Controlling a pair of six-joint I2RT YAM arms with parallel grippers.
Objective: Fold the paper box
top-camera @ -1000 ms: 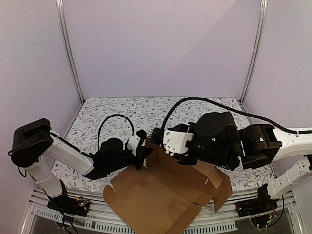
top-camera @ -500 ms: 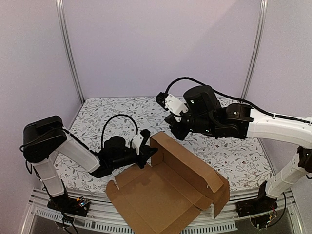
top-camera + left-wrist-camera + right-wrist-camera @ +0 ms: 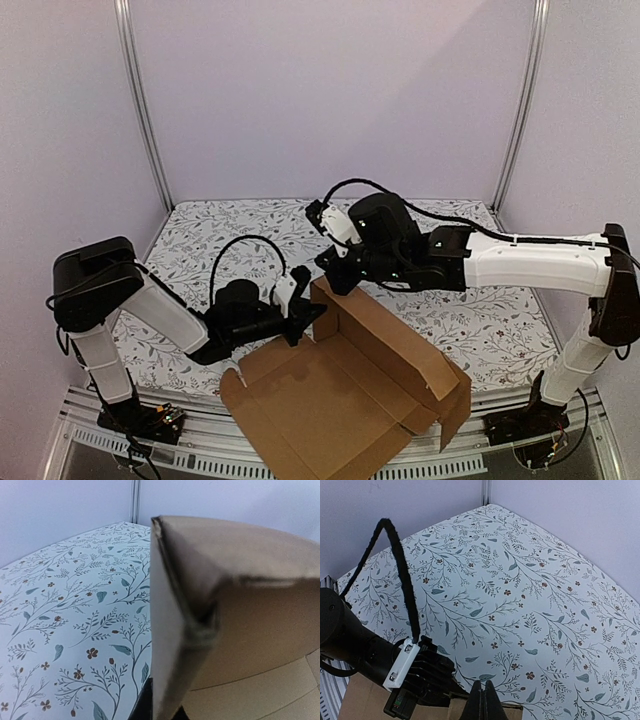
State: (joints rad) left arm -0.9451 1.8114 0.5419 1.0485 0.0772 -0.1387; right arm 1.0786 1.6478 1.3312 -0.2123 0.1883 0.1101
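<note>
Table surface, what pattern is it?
Table surface: white, grey-green leaves, small brown flowers; clearest in right wrist view.

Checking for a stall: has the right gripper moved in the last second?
Yes. From over the paper box, the right gripper swung toward the table's back edge.
</note>
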